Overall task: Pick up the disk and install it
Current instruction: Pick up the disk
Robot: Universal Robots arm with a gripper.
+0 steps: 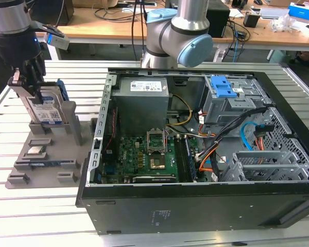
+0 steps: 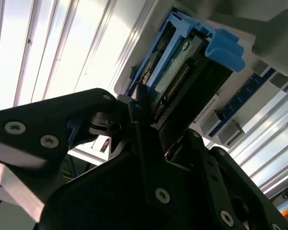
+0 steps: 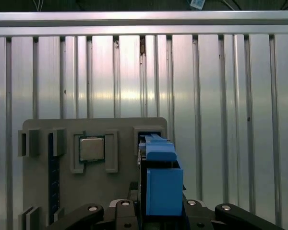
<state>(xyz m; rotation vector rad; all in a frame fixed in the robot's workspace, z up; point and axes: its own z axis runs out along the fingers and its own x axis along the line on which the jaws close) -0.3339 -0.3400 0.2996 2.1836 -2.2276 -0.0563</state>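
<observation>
Gripper clamped across the flat sides of the disk, which stands on edge in the gray holder, presumably so it lifts straight out; the first wrist view shows a chip seated in that holder, the second wrist view the disk's connector edge.

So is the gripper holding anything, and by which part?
Yes: the gripper clamps the rectangular silver metal hard drive in its blue plastic carrier by its upper end, across the flat faces.
</observation>
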